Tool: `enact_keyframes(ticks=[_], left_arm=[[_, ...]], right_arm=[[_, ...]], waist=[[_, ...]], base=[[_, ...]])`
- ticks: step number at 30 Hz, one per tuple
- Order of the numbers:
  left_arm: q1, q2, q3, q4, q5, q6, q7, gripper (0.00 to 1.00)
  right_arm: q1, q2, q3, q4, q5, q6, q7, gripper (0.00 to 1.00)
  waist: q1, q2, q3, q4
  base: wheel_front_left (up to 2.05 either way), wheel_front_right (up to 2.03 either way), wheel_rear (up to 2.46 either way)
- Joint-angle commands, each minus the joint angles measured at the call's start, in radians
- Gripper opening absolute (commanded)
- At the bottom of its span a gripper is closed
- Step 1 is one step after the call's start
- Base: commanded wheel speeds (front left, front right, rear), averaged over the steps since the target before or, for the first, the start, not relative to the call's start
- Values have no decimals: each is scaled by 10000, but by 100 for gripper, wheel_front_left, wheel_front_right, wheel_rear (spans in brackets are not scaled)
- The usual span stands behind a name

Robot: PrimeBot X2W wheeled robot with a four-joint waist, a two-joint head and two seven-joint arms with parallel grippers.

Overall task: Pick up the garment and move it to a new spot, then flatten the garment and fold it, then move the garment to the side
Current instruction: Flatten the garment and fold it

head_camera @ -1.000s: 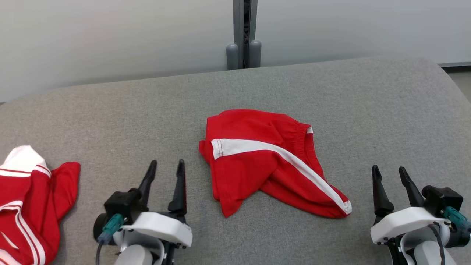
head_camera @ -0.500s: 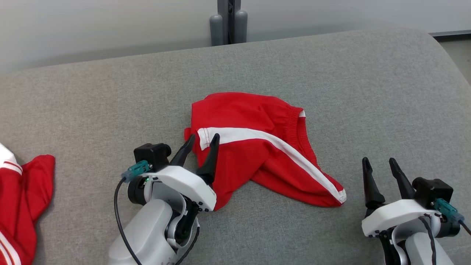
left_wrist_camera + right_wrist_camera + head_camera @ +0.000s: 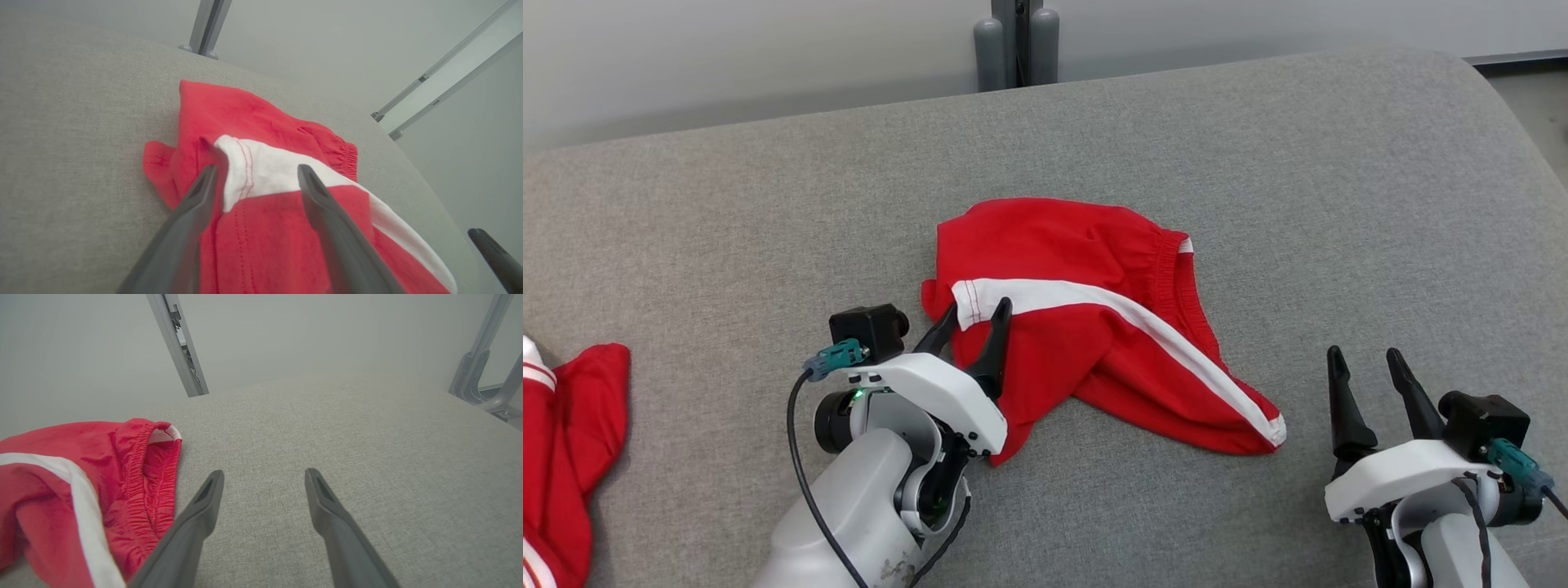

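White-cased left hand (image 3: 978, 309), 7 o'clock in the head view. A second ago it sat parked at the near edge, well short of the cloth. It has since reached forward to the garment (image 3: 1094, 351), meeting it at its 9 o'clock edge. The head has also dipped and turned, so the whole scene slid in the picture; the garment itself looks unmoved on the counter (image 3: 1298, 163). Reading: the pick-up is only starting, nothing lifted yet.

Left hand, detail: fingers fully open, nothing pinched between them. The left wrist view has them straddling the squared end of the white stripe (image 3: 261, 163) at a leg hem. Tips are on or just above the cloth; contact cannot be told. Released, empty.

Right hand (image 3: 1364, 355), 5 o'clock: parked, fingers spread, empty. It sits over bare counter near the garment's 4 o'clock tip.

Garment: red shorts, crumpled, mid-counter, partly doubled over on itself. Elastic waistband (image 3: 139, 469) toward 2 o'clock.

Second red-and-white garment (image 3: 572, 425) at 8 o'clock, well apart from both hands.

Far: the counter's rounded back edge, then a grey post (image 3: 1013, 41) at 12 o'clock against a pale wall.
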Motion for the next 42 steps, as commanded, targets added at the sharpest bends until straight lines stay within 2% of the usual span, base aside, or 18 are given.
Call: enact_keyframes(ticks=[1, 6, 7, 8, 9, 10, 17, 24, 31, 42], left_arm=[[-219, 47, -62, 43, -107, -43, -60, 100], [-320, 49, -341, 65, -427, -233, -218, 100], [-352, 50, -384, 74, -485, -246, -245, 75], [-391, 49, -423, 83, -544, -277, -275, 42], [-419, 49, -466, 96, -608, -326, -291, 18], [-439, 47, -518, 120, -657, -356, -276, 0], [-533, 50, -619, 264, -865, -428, -486, 0], [-340, 71, -602, 402, -598, -592, -831, 0], [15, 72, -435, 271, -366, -590, -980, 0], [480, 297, 368, -495, 589, -233, -1026, 0]], right_arm=[[-61, -21, -14, 38, -21, 2, -47, 100], [-102, -15, 24, 68, -63, 2, -48, 100], [-105, -12, 44, 77, -80, 2, -47, 100], [-107, -13, 52, 79, -84, 2, -47, 100], [-110, -15, 58, 85, -90, 2, -47, 100], [-112, -15, 66, 91, -90, 2, -47, 100], [-97, -13, 58, 128, -130, 2, -49, 100], [108, -75, 171, 213, 9, 2, -47, 100], [383, -789, 1358, 272, 135, 2, -49, 100], [757, -2115, 3672, 36, 1079, 2, -47, 100]], waist=[[0, 0, -22, 29], [0, 0, -66, 90], [0, 0, -69, 95], [0, 0, -69, 98], [0, 0, -67, 98], [0, 0, -67, 97], [0, 0, -59, 96], [0, 0, -282, 253], [0, 0, -553, 556], [0, 0, -787, 1003]], base=[[0, 0, 0], [0, 0, 0], [0, 0, 0], [0, 0, 0], [0, 0, 0], [0, 0, 0], [0, 0, 0], [0, 0, 0], [0, 0, 0], [0, 0, 0]])
